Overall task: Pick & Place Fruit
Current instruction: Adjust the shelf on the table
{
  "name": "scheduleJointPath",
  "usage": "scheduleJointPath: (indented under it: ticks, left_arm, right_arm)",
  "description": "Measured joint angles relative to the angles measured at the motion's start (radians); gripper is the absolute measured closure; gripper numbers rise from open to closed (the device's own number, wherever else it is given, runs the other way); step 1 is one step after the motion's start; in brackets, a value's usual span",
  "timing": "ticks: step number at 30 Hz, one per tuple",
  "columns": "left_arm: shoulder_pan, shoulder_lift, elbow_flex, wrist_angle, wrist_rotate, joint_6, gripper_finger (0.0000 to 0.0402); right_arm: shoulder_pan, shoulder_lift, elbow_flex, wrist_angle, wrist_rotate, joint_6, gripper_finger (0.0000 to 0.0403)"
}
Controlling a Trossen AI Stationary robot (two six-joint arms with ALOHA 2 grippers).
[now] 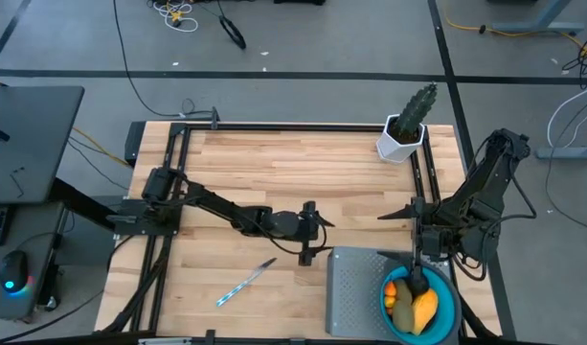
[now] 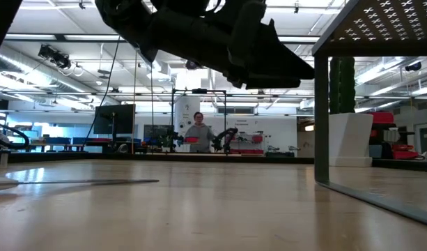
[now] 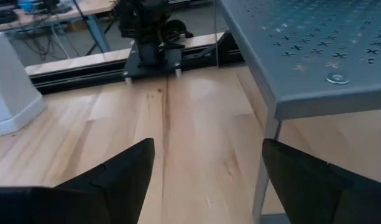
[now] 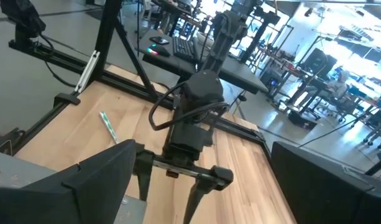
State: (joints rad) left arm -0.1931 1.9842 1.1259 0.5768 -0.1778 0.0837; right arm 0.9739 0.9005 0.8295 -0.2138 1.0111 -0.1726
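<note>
The fruit lies in a blue bowl [image 1: 449,309] on a grey perforated stand [image 1: 355,292] at the table's near right: a yellow oblong [image 1: 425,308], an olive-brown oval [image 1: 404,309] and small orange pieces [image 1: 391,287]. I can pick out the black ball beneath the arm. My right gripper [image 1: 417,270] hangs over the bowl, open and holding nothing [image 4: 202,150]. My left gripper [image 1: 322,232] hovers above mid-table just left of the stand, open and holding nothing [image 3: 206,158], and shows dark at the top of the low view [image 2: 234,42].
A green cactus in a white pot [image 1: 401,142] stands at the far right corner. A thin white-and-blue stick [image 1: 246,282] lies flat on the wood near the near edge, left of the stand. Black frame rails [image 1: 303,126] edge the table. Bare wood [image 1: 274,168] spreads across the far half.
</note>
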Motion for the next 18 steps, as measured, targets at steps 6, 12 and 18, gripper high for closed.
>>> scheduleJointPath:
  ticks: [6, 12, 18]
  left_arm:
    - [-0.008, 0.000, 0.000, -0.001, 0.045, -0.029, 0.0095]
    - [-0.014, 0.000, 0.000, -0.003, 0.041, -0.027, 0.0095]
    - [-0.016, 0.000, 0.000, -0.025, 0.019, -0.027, 0.0095]
  right_arm:
    - [0.000, 0.000, 0.000, -0.015, 0.000, 0.000, 0.0016]
    - [0.000, 0.000, 0.000, -0.023, 0.000, 0.002, 0.0016]
    - [0.000, 0.000, 0.000, -0.034, 0.000, 0.011, 0.0016]
